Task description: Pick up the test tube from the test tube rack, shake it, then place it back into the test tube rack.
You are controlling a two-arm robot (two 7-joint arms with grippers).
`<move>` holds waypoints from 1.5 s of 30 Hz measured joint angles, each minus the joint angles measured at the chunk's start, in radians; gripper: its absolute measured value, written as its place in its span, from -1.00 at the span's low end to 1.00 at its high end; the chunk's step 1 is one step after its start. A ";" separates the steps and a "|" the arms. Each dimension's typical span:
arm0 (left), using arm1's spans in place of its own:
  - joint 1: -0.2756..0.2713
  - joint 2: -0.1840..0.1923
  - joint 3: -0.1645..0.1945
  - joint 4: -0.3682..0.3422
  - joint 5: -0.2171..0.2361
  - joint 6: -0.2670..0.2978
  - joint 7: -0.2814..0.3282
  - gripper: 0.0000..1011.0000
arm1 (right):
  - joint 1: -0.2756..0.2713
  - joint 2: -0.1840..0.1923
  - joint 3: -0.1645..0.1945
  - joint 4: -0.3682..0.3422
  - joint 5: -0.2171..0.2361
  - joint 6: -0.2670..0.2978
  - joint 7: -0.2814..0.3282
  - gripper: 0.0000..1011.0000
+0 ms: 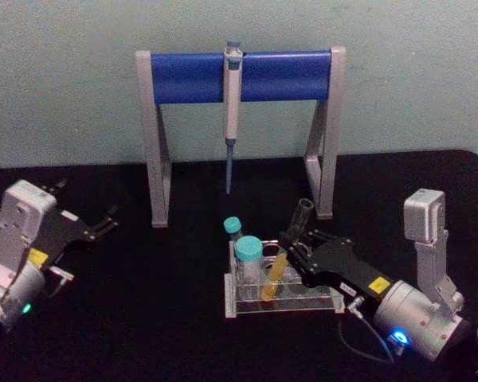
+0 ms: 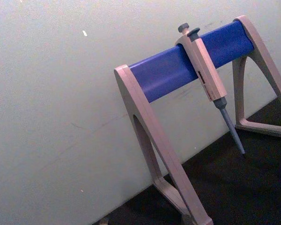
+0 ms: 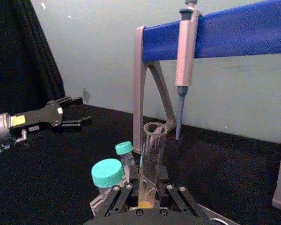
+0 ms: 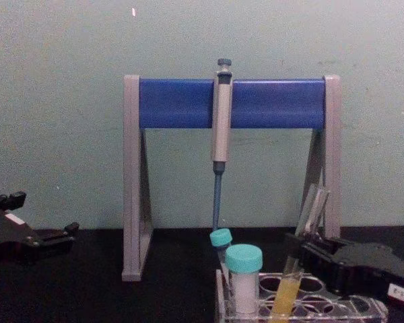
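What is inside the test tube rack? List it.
Yellow-filled test tube, tilted, in the right claw; wide teal-capped vial; thin teal-capped tube. The claw hides some rack holes. Left claw idles far left.

This is a laboratory: a pipette (image 1: 233, 103) hangs on a grey-and-blue stand (image 1: 191, 77) before a plain pale wall (image 1: 64, 79). On the black counter (image 1: 143, 318), a clear rack (image 1: 303, 305) holds a glass tube (image 1: 272, 280) of yellow liquid and teal-capped vials (image 1: 248, 251).

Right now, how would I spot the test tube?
Find the blue-barred pipette stand at the back; before it sits a low clear test tube rack. The test tube leans there in the right end effector: tall, uncapped, yellow liquid inside, unlike the short teal-capped vials.
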 joint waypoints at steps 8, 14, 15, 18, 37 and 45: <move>0.000 0.000 0.000 0.000 0.000 0.000 0.000 0.98 | 0.004 0.027 -0.023 -0.042 -0.086 -0.004 -0.012 -0.54; 0.000 0.000 0.000 0.000 0.000 0.000 0.000 0.98 | 0.003 0.035 -0.025 -0.066 -0.110 0.004 -0.010 -0.54; 0.000 0.000 0.000 0.000 0.000 0.000 0.000 0.98 | 0.003 0.036 -0.025 -0.072 -0.114 0.007 -0.007 -0.54; 0.000 0.000 0.000 0.000 0.000 0.000 0.000 0.98 | 0.003 0.038 -0.025 -0.079 -0.121 0.012 -0.005 -0.54; 0.000 0.000 0.000 0.000 0.000 0.000 0.000 0.98 | 0.010 0.068 -0.014 -0.152 -0.160 0.050 0.002 -0.54; 0.000 0.000 0.000 0.000 0.000 0.000 0.000 0.98 | 0.007 0.082 0.002 -0.203 -0.143 0.052 0.007 -0.54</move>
